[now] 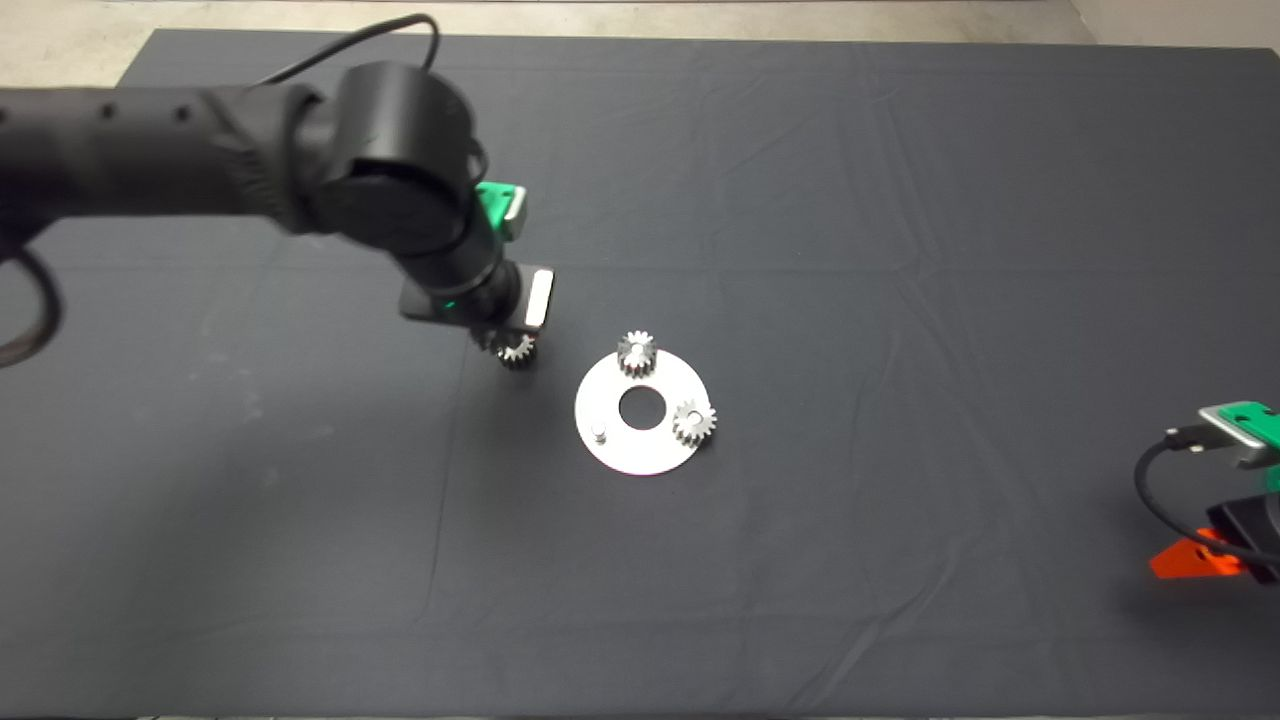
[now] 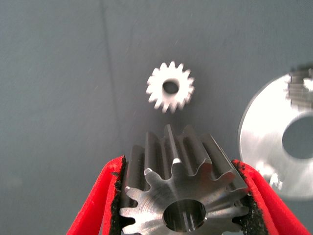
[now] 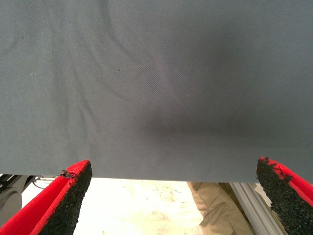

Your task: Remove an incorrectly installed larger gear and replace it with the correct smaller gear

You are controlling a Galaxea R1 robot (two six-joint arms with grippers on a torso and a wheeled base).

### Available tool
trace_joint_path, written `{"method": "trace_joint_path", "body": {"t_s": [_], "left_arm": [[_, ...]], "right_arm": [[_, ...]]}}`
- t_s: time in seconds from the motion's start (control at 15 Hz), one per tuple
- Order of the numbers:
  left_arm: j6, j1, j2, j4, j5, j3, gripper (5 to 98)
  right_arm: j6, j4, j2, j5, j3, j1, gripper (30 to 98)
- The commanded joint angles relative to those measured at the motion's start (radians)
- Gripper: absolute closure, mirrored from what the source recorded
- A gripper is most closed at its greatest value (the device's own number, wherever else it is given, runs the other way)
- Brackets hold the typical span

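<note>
The left wrist view shows the left gripper clamped on the smaller gear. The larger gear lies flat on the mat, left of the round metal plate. The right gripper, fingers spread wide, is parked at the near right.

Even overhead light leaves my bench dim, while glare whitens the plate and soft shadows pool beneath my arm.
</note>
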Motion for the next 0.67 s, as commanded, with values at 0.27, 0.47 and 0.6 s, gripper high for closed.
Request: {"method": "trace_joint_path", "body": {"t_s": [0.27, 0.47, 0.6], "left_arm": [[-0.064, 0.212, -0.187, 0.375, 0.079, 0.166, 60.0], [-0.022, 0.296, -0.176, 0.401, 0.078, 0.136, 60.0], [0.02, 0.308, -0.17, 0.399, 0.076, 0.118, 60.0]], "right_arm": [[0.012, -0.025, 0.021, -0.079, -0.014, 0.003, 39.7], [0.015, -0.021, 0.021, -0.079, -0.009, 0.003, 39.7], [0.039, -0.021, 0.021, -0.079, -0.005, 0.003, 39.7]]}}
